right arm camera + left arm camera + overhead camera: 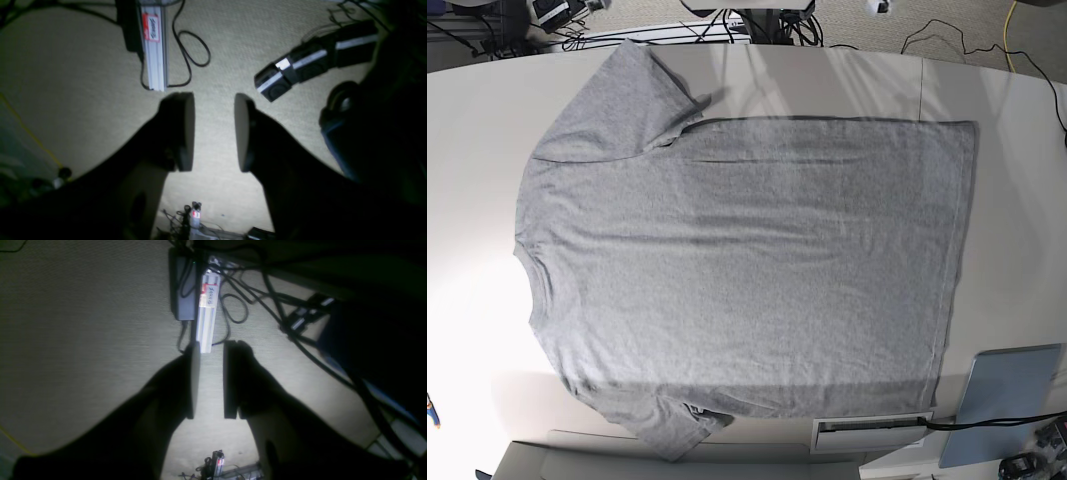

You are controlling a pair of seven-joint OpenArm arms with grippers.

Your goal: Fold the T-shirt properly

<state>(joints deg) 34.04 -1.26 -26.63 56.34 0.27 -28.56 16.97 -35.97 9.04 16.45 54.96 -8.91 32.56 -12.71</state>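
Across the tabletop: I see the T-shirt (747, 260) spread flat, plain side up, covering most of the tabletop (467, 140).
Collar end: neck and shoulders lie toward the left edge; one sleeve (642, 95) reaches the far-left corner, the other (662, 432) hangs at the near edge.
Hem end: the hem (959, 250) runs straight, short of the right edge.
Panel: a grey-blue panel (1007, 400) sits at the near-right corner, just beside the hem's near corner, not touching that I can tell.
Handling: I judge it soft, light and limp; it will drape and drag, so 2 pinch points along 1 edge suit it, such as hem corners or shoulder seams.
Open room: bare tabletop along the left, far and right edges; the near edge is tight.
Right gripper (213, 133): its wrist view shows carpet floor and cables, jaws parted, nothing between them.
Left gripper (211, 380): same outlook, jaws apart with a narrower gap, holding nothing.
Both arms: out of the base view, well away from the shirt.
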